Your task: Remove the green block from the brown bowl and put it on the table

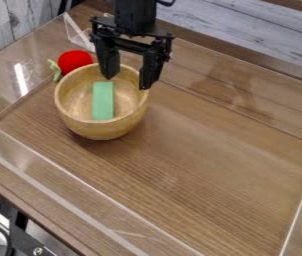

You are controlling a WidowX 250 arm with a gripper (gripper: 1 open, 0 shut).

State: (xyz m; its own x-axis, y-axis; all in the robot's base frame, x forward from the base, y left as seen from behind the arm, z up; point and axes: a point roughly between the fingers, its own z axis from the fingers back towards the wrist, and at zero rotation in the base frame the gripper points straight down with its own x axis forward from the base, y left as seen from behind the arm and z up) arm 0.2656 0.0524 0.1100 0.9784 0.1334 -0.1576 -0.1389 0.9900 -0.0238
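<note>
The green block (pixel 104 100) lies flat inside the brown bowl (pixel 100 124), which sits on the table (pixel 207 150) at the left. My gripper (pixel 127 78) hangs just above the bowl's far rim, open, one finger (pixel 107 66) over the block's far end and the other (pixel 150 78) by the right rim. Nothing is between the fingers.
A red round object (pixel 74 61) lies just behind the bowl on the left. Clear acrylic walls (pixel 60 190) border the table at the front and sides. A clear folded piece (pixel 71 25) stands at the back left.
</note>
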